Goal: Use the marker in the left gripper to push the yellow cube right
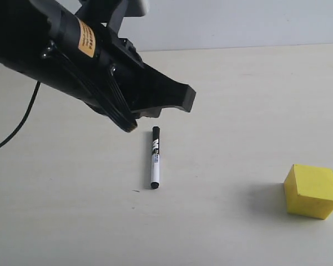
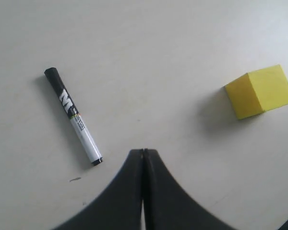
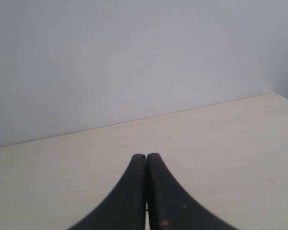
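Observation:
The marker (image 1: pixel 155 157) lies flat on the table, black cap end pointing away, white barrel nearer; it also shows in the left wrist view (image 2: pixel 73 116). My left gripper (image 1: pixel 186 98) hovers above and behind it, fingers pressed together with nothing between them (image 2: pixel 143 151). The yellow cube (image 1: pixel 311 191) rests on the table far to the right of the marker, and appears in the left wrist view (image 2: pixel 260 91). My right gripper (image 3: pixel 146 155) is shut and empty, seen only in its own wrist view above bare table.
The pale table (image 1: pixel 227 233) ends at a light wall (image 1: pixel 238 22) at the back. A black cable (image 1: pixel 16 130) trails off the left arm at the left. A small dark mark (image 1: pixel 135 191) sits near the marker's white end.

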Robot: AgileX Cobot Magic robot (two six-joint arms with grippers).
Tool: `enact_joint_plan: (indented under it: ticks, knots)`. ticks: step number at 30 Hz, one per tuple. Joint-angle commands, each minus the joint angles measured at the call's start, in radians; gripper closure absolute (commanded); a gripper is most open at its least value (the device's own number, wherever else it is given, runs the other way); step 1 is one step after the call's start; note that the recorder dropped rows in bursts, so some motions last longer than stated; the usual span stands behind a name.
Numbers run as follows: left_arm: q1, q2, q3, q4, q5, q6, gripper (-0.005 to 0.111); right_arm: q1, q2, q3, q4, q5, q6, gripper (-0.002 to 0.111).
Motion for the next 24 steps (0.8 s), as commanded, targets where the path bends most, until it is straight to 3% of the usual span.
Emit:
enact_joint_plan:
  ticks: [1, 5, 7, 13, 17, 24]
  knots:
    - [-0.003, -0.004, 0.004, 0.109, -0.012, 0.015, 0.107, -0.007, -0.006, 0.005, -0.001, -0.005, -0.005, 0.108]
    - [-0.003, -0.002, 0.004, 0.163, 0.024, 0.067, 0.107, -0.007, -0.006, 0.005, -0.001, -0.005, -0.005, 0.108]
    - [-0.003, -0.018, 0.004, 0.152, 0.032, 0.010, 0.107, -0.007, -0.006, 0.005, -0.001, -0.005, -0.005, 0.108]
    - [0.037, -0.233, 0.074, 0.170, 0.056, -0.011, 0.107, -0.007, -0.006, 0.005, -0.001, -0.005, -0.005, 0.108]
    - [0.129, -0.393, 0.222, 0.170, -0.062, -0.049, 0.107, -0.007, -0.006, 0.005, -0.001, -0.005, -0.005, 0.108]
    - [0.363, -0.698, 0.574, 0.170, -0.320, -0.115, 0.107, -0.007, -0.006, 0.005, -0.001, -0.005, -0.005, 0.108]
